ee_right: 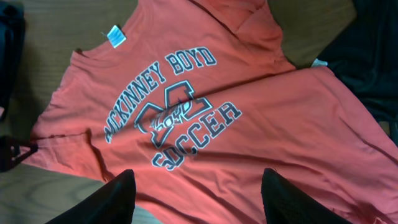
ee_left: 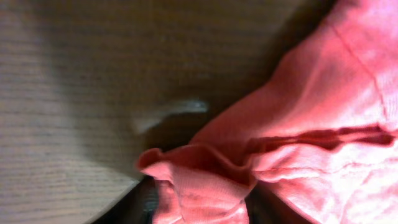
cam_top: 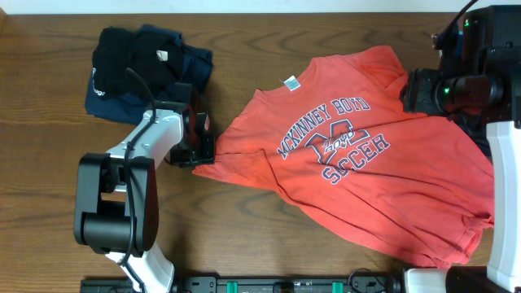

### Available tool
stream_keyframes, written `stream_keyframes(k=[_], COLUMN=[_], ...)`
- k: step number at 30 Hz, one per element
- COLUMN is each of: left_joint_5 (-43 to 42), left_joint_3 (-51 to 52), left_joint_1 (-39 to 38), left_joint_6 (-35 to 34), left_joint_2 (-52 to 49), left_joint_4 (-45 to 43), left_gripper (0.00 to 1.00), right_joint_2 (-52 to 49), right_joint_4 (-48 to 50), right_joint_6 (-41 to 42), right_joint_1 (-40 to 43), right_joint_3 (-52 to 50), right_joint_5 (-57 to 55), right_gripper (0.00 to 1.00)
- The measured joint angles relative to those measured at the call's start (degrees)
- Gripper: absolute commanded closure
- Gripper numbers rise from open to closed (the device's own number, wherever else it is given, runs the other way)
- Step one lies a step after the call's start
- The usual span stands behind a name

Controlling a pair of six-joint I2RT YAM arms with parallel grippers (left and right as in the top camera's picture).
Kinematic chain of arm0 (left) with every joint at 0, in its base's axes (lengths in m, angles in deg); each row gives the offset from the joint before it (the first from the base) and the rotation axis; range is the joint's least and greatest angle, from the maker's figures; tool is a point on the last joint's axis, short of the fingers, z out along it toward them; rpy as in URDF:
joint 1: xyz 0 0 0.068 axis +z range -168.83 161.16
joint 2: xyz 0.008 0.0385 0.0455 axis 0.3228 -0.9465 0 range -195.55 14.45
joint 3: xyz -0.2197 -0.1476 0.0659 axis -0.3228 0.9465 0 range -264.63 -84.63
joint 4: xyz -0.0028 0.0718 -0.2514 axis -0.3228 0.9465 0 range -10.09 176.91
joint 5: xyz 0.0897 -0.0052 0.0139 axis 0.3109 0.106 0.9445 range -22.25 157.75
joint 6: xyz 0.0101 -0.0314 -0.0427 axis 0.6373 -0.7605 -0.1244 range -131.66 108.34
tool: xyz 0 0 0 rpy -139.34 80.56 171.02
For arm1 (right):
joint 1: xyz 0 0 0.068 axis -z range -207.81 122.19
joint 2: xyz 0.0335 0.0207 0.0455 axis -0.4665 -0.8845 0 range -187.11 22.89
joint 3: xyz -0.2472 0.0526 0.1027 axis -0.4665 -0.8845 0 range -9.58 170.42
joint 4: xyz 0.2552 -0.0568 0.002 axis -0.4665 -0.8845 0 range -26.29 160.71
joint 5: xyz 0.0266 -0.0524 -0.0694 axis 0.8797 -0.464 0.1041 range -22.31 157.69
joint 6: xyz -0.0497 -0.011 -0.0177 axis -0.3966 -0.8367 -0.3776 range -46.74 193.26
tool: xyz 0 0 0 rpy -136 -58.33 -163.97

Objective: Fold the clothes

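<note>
Left gripper (cam_top: 203,148) sits at orange T-shirt (cam_top: 358,155) left sleeve (ee_left: 199,180); jaws closing on the cloth. Right gripper (ee_right: 198,186) jaws spread above T-shirt.

Orange-red T-shirt (ee_right: 249,143), print up, flat on wooden table (ee_right: 56,193); right gripper (ee_right: 199,190) above it, jaws apart

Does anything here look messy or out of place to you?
The orange T-shirt lies slanted and wrinkled, its sleeve bunched up at the left gripper. The dark clothes sit in a folded stack at the far left.
</note>
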Motion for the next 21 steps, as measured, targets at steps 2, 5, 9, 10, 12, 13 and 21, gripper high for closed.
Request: stream_keyframes(k=[2,5,9,10,12,13,21], left_joint_5=[-0.1,1.2,7.9,9.7,13.0,14.1,18.4], left_joint_3=[0.0,0.0,0.1,0.1,0.1,0.2,0.2], left_joint_1=[0.0,0.0,1.4,2.3,4.7,6.0,16.3], left_joint_6=[0.6,0.6,-3.0,-3.7,-5.2,-5.9,-10.2], left_joint_2=[-0.2,-0.3,-0.4,-0.4,-0.2,0.0,9.7], left_joint_4=[1.0,5.4,13.8,15.5,17.7,18.4,23.1], left_gripper=[0.94,0.94,0.94,0.94,0.94,0.94,0.94], right_joint_2=[0.0,0.0,0.0,0.0,0.1,0.1,0.2], right_joint_4=[-0.5,-0.7,-0.3,0.0,1.2,2.1,14.7], right_joint_6=[0.0,0.0,1.1,1.3,1.7,1.9,4.5], right_joint_1=[0.0,0.0,0.0,0.0,0.0,0.0,0.4], right_joint_3=[0.0,0.0,-0.2,-0.4,-1.6,-2.6,-19.7], right_joint_5=[0.0,-0.4,-3.1,-3.6,-4.4,-4.7,-5.5], right_gripper=[0.38,0.36,0.34,0.34,0.32,0.32,0.36])
